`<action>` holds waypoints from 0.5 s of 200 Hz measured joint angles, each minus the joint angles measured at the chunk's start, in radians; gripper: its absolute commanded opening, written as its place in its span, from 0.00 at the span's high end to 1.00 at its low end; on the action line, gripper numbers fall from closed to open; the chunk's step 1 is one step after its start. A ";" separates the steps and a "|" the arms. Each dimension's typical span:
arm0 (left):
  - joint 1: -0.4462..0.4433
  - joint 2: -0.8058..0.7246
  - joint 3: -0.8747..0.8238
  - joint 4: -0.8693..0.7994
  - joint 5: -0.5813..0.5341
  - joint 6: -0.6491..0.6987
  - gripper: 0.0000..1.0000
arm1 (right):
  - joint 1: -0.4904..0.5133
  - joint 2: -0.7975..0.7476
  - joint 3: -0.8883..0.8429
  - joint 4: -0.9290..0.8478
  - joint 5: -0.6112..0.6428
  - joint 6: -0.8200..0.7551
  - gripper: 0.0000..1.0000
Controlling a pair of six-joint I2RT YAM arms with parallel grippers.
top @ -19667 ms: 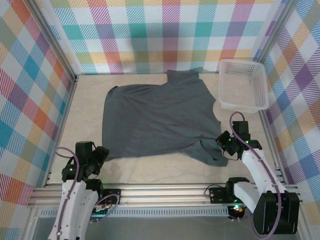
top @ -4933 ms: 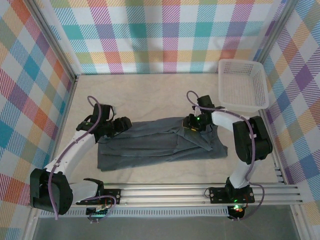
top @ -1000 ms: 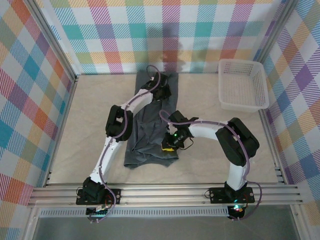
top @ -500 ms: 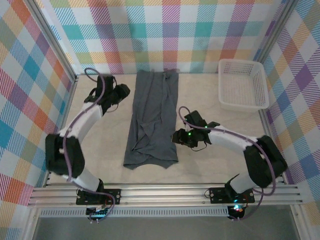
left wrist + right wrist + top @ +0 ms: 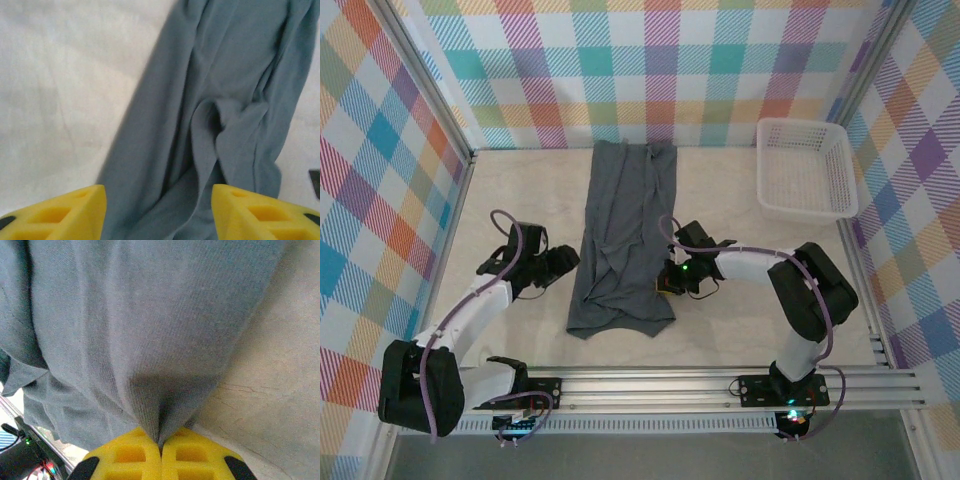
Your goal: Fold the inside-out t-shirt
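Note:
The inside-out t-shirt [image 5: 623, 235] lies as a long narrow dark grey strip running from the back wall toward the front of the table. My right gripper [image 5: 667, 283] is at its right edge, low down, shut on a pinch of the t-shirt [image 5: 165, 365], with cloth drawn into the closed yellow fingers [image 5: 130, 455]. My left gripper [image 5: 568, 261] hovers at the strip's left edge, open, its yellow fingertips [image 5: 65, 212] wide apart over the creased t-shirt [image 5: 220, 115] with nothing between them.
A white plastic basket [image 5: 807, 168] stands at the back right corner. Checked walls close in the table on three sides, and a metal rail [image 5: 650, 385] runs along the front. Bare beige tabletop [image 5: 750, 320] lies on both sides of the strip.
My left arm swung from the strip's far end back to its left edge and opened. My right gripper released, shifted slightly, then shut on the right edge.

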 measured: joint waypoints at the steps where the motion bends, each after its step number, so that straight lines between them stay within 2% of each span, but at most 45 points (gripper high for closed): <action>1: 0.000 0.000 -0.001 -0.001 0.001 -0.001 0.37 | 0.000 -0.001 0.000 0.000 0.001 0.000 1.00; 46: 0.000 0.044 -0.101 -0.029 0.098 -0.032 0.36 | 0.000 -0.146 -0.064 -0.024 0.018 0.009 1.00; 100: -0.029 0.150 -0.130 0.105 0.198 -0.061 0.39 | 0.000 -0.153 -0.067 -0.026 0.018 0.012 1.00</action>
